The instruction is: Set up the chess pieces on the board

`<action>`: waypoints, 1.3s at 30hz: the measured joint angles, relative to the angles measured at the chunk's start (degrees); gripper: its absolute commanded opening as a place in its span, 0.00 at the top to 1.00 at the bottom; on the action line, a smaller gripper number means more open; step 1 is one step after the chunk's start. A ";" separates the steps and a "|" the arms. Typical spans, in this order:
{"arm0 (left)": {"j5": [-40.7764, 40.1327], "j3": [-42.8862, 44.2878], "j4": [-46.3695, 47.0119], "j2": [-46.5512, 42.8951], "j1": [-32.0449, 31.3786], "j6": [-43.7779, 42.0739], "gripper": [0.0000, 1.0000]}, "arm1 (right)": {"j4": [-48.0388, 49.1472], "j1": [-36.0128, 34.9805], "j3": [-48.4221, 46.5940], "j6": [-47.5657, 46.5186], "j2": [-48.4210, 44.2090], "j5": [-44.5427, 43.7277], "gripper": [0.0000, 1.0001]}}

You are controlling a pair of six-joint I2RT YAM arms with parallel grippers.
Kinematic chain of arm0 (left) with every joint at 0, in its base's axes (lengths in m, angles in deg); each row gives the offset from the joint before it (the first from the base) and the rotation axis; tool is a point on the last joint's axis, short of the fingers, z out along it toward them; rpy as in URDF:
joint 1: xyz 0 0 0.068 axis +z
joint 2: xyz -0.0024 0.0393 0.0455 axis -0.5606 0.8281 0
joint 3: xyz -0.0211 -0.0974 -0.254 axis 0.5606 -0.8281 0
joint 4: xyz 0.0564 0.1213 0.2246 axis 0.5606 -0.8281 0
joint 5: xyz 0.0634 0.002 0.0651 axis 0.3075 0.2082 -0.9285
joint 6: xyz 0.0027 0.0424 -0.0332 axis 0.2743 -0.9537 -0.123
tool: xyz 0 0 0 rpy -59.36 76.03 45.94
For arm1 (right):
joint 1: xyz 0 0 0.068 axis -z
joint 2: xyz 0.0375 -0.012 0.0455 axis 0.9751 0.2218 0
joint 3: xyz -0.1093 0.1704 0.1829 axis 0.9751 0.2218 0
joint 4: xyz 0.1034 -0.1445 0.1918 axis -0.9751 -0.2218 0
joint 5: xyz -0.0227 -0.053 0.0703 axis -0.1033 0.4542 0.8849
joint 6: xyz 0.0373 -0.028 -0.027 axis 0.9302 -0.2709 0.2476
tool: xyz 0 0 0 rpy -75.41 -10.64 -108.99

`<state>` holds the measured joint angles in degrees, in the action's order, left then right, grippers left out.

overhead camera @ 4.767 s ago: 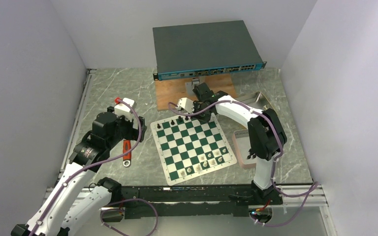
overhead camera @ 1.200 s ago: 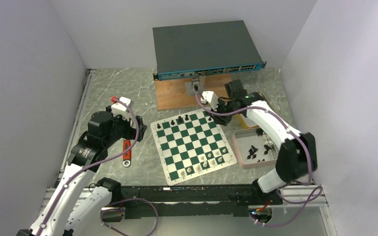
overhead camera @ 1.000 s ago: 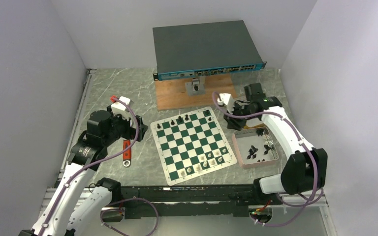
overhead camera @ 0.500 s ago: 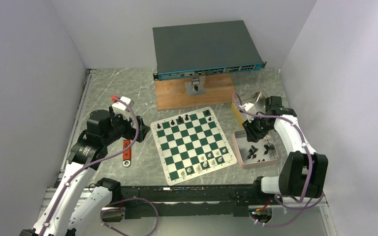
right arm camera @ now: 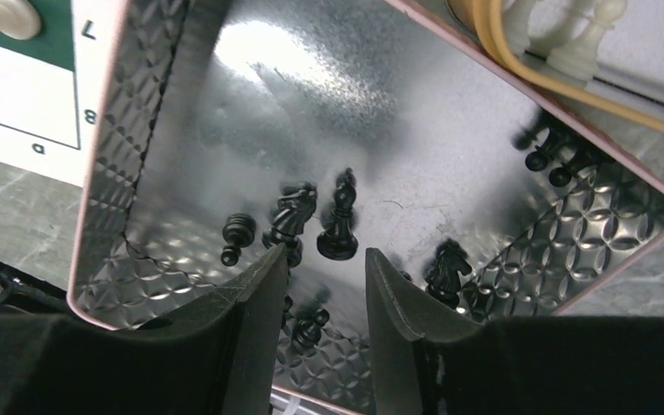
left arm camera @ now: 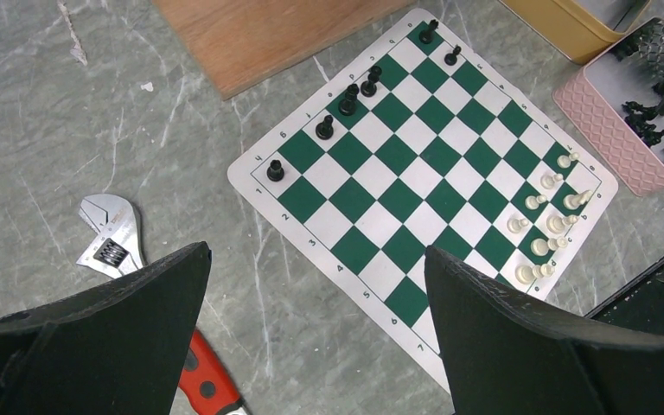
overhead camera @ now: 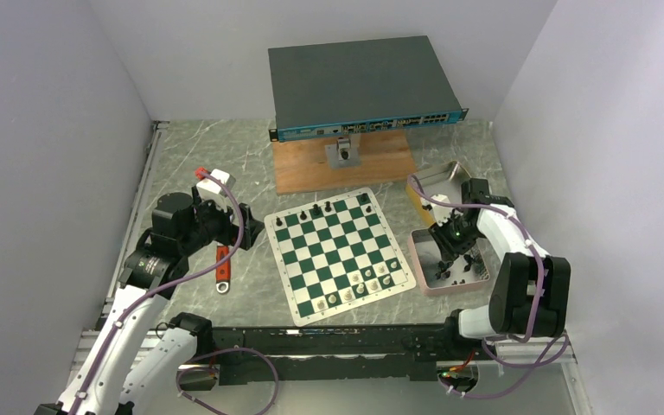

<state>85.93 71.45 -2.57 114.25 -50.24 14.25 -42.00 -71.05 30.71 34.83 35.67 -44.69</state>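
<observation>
The right tool (overhead camera: 446, 249) leaves the far edge of the board (overhead camera: 337, 246), swings out to the right and now hangs low over the pink tray (overhead camera: 418, 264), jaws a little apart above the loose black chessmen (right arm camera: 339, 220). A black piece (overhead camera: 365, 199) stands uncovered where the tool was.

Right tool (overhead camera: 446, 251) over pink tray (overhead camera: 420, 264) of black chess pieces (overhead camera: 461, 278), beside the board (overhead camera: 339, 251).
</observation>
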 measured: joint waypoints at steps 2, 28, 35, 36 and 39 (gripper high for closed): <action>0.00 0.00 0.11 0.00 0.00 0.00 0.01 | 0.13 0.48 0.11 0.00 0.00 -0.92 0.59; 0.17 0.00 0.11 -0.09 0.22 0.00 0.01 | 4.22 2.71 2.89 0.35 4.98 -2.69 0.86; 1.60 0.00 0.15 -0.07 0.72 0.00 0.01 | 4.15 3.17 2.89 -0.37 3.37 -2.36 0.87; 1.99 0.00 0.17 0.02 0.83 0.02 0.01 | 4.13 3.17 2.86 -0.59 2.58 -2.14 0.87; 3.39 -0.04 0.42 0.37 1.29 0.02 0.01 | 3.72 3.19 2.34 -1.42 0.09 -0.72 0.89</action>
<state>89.31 71.40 -2.15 114.62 -48.95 14.27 -38.28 -67.86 33.05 33.41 35.76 -45.41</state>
